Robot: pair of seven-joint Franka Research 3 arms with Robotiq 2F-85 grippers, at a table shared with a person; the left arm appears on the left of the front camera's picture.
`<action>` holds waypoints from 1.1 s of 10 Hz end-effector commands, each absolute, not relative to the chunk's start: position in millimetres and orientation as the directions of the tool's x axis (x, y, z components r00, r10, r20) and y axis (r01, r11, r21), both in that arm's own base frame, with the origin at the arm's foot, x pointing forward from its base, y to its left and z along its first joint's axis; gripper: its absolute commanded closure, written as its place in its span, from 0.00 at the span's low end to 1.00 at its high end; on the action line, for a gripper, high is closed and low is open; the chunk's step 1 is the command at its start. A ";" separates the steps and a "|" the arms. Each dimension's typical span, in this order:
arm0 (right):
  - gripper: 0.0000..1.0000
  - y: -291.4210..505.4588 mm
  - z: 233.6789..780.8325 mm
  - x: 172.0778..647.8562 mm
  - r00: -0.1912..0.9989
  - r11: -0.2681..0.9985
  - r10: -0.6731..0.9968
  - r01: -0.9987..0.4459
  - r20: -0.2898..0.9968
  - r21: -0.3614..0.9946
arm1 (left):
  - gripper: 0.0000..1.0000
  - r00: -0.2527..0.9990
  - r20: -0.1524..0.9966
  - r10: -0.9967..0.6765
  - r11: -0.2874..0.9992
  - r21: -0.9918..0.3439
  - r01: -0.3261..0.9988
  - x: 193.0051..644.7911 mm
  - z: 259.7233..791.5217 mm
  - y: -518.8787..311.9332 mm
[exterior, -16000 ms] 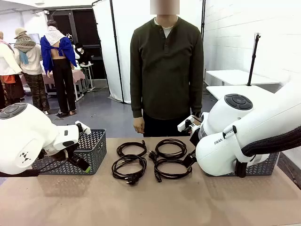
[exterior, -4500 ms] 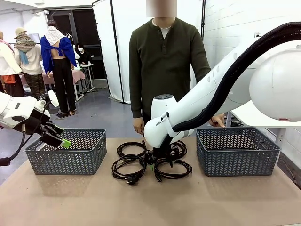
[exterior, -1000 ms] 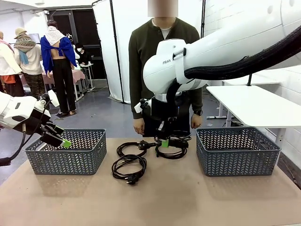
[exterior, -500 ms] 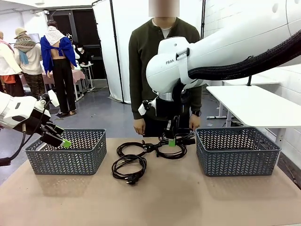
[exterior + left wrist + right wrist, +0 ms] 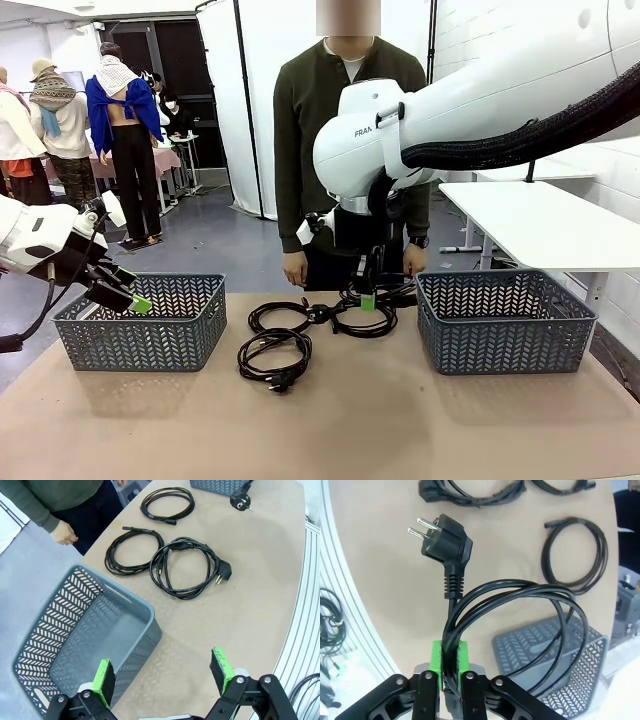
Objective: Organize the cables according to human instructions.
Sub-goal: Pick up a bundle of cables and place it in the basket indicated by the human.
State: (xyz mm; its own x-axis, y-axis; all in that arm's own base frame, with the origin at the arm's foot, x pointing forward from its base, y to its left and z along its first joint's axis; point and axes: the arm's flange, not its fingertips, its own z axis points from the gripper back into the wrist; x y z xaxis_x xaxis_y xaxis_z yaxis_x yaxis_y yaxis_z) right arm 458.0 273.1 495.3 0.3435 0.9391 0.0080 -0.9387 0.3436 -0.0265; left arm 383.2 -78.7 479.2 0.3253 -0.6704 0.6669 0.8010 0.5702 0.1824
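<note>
My right gripper is shut on one black cable and holds it a little above the table, between the middle and the right basket. In the right wrist view the green pads pinch the coil, and its plug sticks out ahead. Three more coiled cables lie on the table: one at the back left, one in front, and one under the held coil. My left gripper hangs open and empty over the left basket; its fingers stand wide apart.
The human stands at the far edge in a dark green shirt, hands down by the table. Both grey baskets look empty. A wide bare stretch of table lies in front. A white table stands behind at the right.
My right gripper has carried the held cable a little to the right, toward the right basket. The left arm and the cables on the table have stayed put.
</note>
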 end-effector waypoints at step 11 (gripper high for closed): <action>1.00 63.8 503.8 493.7 0.244 0.243 0.970 -0.963 0.003 -0.116 | 0.00 0.321 0.669 -0.670 0.566 0.181 0.804 385.5 477.2 -76.2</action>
